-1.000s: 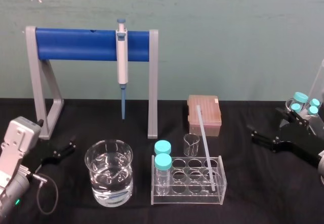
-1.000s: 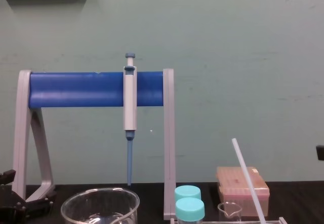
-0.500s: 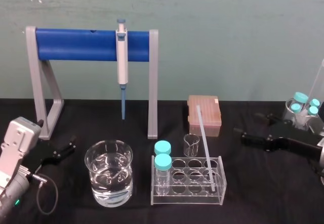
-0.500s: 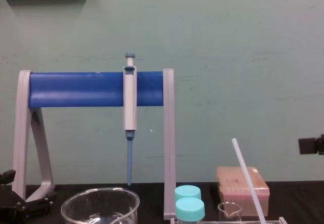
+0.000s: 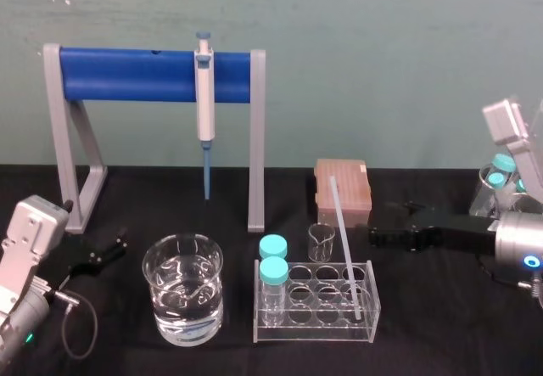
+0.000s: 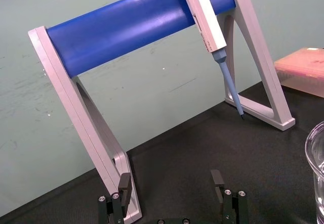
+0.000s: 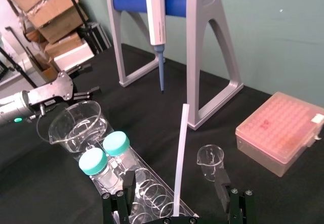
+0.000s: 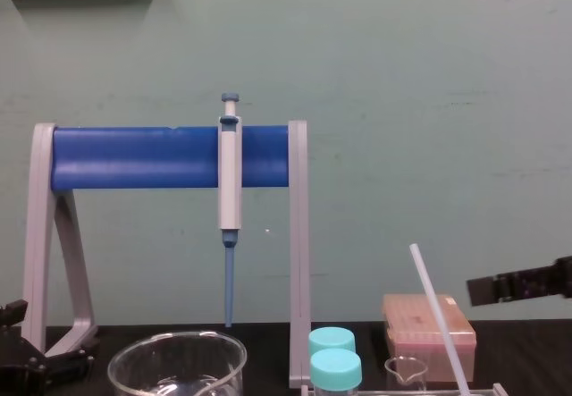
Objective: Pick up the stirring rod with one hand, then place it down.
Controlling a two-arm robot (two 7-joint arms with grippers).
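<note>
Right gripper [image 5: 379,230] is hovering over the bench [image 5: 441,325] with its fingers spread, just right of the rod [image 5: 344,247] and apart from it, near the tip box [image 5: 343,191]. The rod is leaning back in the rack [image 5: 316,304] near the bench's front edge, its lower end sitting in a right-hand hole. Left gripper [image 5: 100,255] is resting near the left edge, fingers likewise spread.

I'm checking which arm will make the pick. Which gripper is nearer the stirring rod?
Right. The right gripper hangs open just to the right of the stirring rod; the left gripper sits open far to its left, beyond the beaker.
</note>
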